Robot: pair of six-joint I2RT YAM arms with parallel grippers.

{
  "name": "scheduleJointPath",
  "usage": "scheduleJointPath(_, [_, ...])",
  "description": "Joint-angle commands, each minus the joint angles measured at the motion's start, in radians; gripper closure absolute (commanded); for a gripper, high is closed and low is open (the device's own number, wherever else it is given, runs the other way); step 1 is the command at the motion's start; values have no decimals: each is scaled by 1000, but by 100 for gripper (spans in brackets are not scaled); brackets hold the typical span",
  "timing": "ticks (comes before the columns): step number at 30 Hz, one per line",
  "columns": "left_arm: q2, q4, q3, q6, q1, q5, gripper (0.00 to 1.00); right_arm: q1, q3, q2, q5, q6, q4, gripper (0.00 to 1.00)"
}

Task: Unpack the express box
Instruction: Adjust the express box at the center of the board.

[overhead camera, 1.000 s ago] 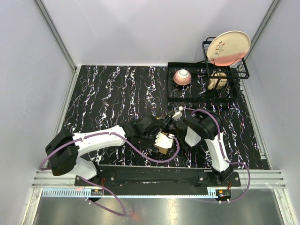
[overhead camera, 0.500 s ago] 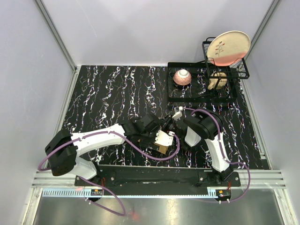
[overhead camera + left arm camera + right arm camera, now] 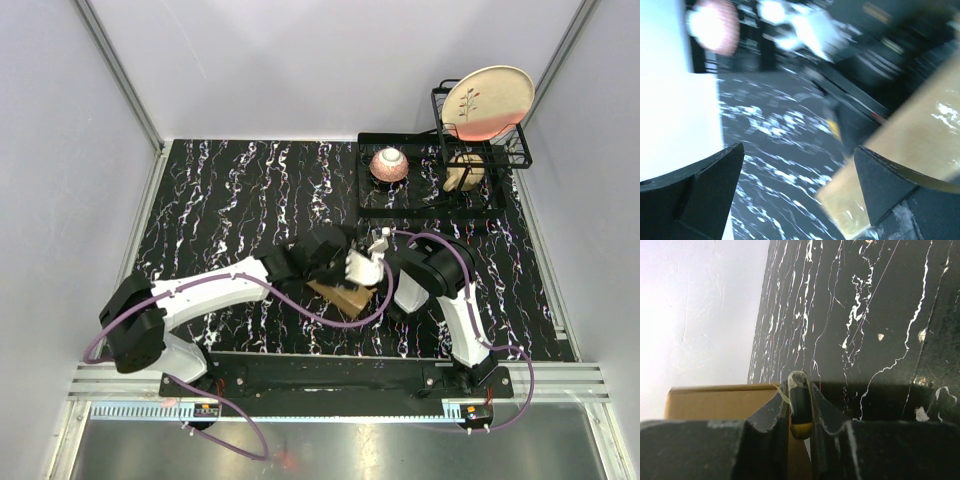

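The express box (image 3: 341, 297) is a flat brown cardboard box lying on the black marbled table just in front of both grippers. In the left wrist view the box (image 3: 920, 140) fills the right side, blurred, with its corner under my right-hand finger. My left gripper (image 3: 799, 150) is open wide with only table between its fingers; from above it (image 3: 362, 268) hovers at the box's far edge. My right gripper (image 3: 801, 386) is shut on a black and yellow utility knife (image 3: 801, 407), its tip over the box's far edge (image 3: 720, 401).
A black wire rack (image 3: 430, 205) at the back right holds a pink bowl (image 3: 389, 164), with a large plate (image 3: 487, 100) standing in a holder behind it. Grey walls close in the table on three sides. The two wrists are very close together.
My left gripper has swung from over the box's near side toward the back, uncovering the box. The right arm and the knife have stayed put.
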Motion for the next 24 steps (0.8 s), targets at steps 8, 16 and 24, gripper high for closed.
scheduleJointPath(8, [83,483,56,-2,38,-101,1,171,-53,24,-302,55,-33,100])
scheduleJointPath(16, [78,488,30,-34,52,-85,1,148,-56,26,-299,43,-33,100])
scheduleJointPath(24, [14,271,184,-146,155,49,1,-19,-98,-140,-316,-32,-98,100])
